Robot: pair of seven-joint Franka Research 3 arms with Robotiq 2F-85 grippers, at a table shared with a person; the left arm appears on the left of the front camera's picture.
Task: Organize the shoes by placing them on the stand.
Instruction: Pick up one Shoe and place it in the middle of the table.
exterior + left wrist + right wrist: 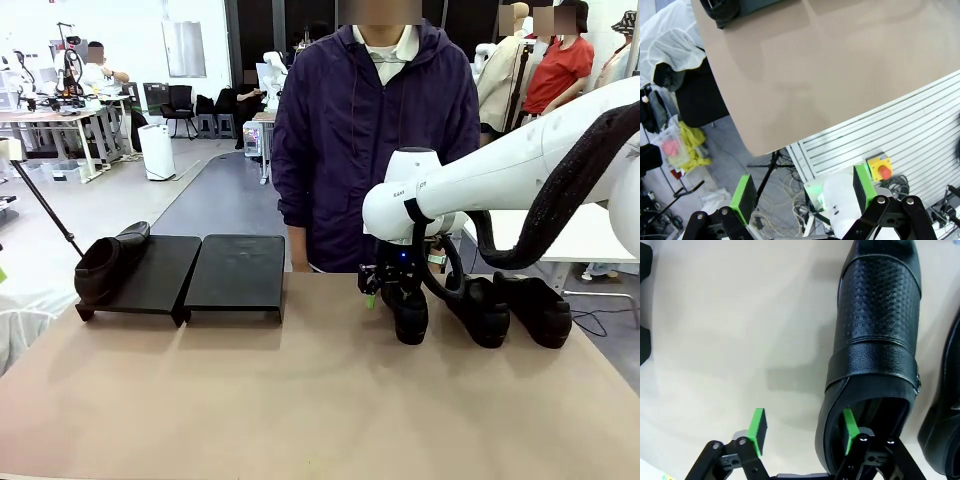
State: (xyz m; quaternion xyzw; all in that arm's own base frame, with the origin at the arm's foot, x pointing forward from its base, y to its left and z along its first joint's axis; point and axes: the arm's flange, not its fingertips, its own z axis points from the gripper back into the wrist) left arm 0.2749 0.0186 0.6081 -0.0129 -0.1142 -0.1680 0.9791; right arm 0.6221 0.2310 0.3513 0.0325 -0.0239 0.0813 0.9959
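On the right side of the table, three shoes stand in a row. The end shoe is the one nearest the middle of the table, with the middle shoe and the outer shoe beside it. The right tool is down on the end shoe. In the wrist view this tool straddles the end shoe's side wall at the heel opening, one pad inside and the other outside. The jaws are open, and a gap shows between the outer pad and the leather.

The fourth shoe lies on the left platform of the stand, well apart at the table's left. The right platform is bare.

The left tool hangs open past the table edge, with nothing between its pads. A person in a purple jacket stands at the far side.
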